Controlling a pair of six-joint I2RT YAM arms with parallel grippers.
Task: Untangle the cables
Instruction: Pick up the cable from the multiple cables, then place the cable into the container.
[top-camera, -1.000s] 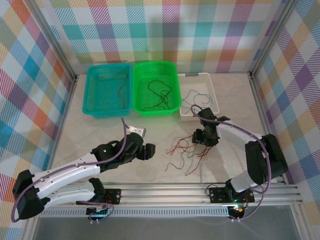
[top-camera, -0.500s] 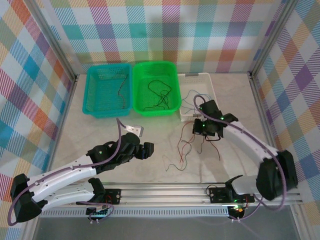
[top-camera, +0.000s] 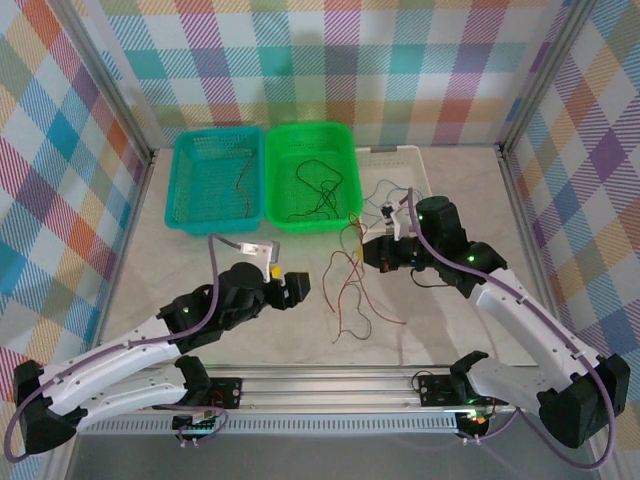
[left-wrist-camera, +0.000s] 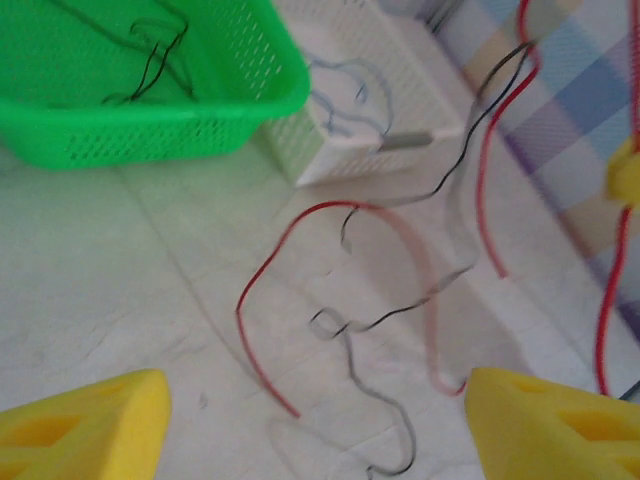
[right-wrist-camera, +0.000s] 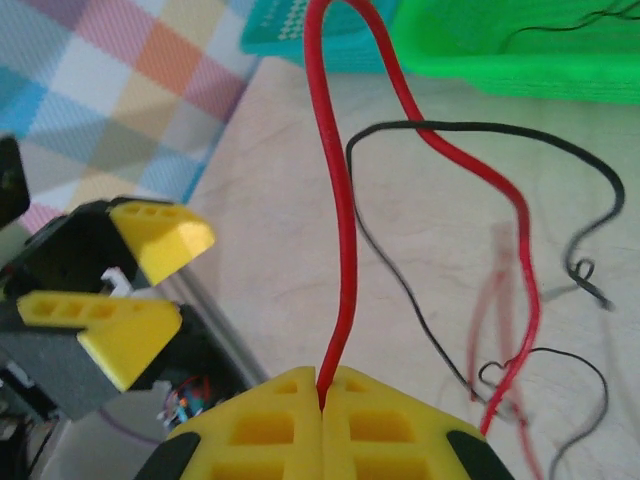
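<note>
A tangle of red and black cables (top-camera: 347, 285) hangs from my right gripper (top-camera: 366, 250) down to the table in front of the green basket. In the right wrist view that gripper (right-wrist-camera: 322, 388) is shut on a red cable (right-wrist-camera: 337, 200), and a black cable (right-wrist-camera: 480, 128) loops beside it. My left gripper (top-camera: 296, 283) stands open just left of the tangle. Its wrist view shows the gripper (left-wrist-camera: 315, 400) well above the table, with a red cable (left-wrist-camera: 262, 260) and a black cable (left-wrist-camera: 400, 310) lying ahead of its yellow fingers (left-wrist-camera: 95, 415), untouched.
Three baskets stand at the back: a teal basket (top-camera: 172, 200) with a brownish wire (top-camera: 242, 172), a green basket (top-camera: 310, 226) with black wires (top-camera: 315, 185), and a white basket (top-camera: 395, 152) with blue wire (top-camera: 385, 190). Metal frame rails edge the table.
My right gripper closed on the red cable, then rose and swung left, lifting the tangle off the table. My left arm rose a little, still open.
</note>
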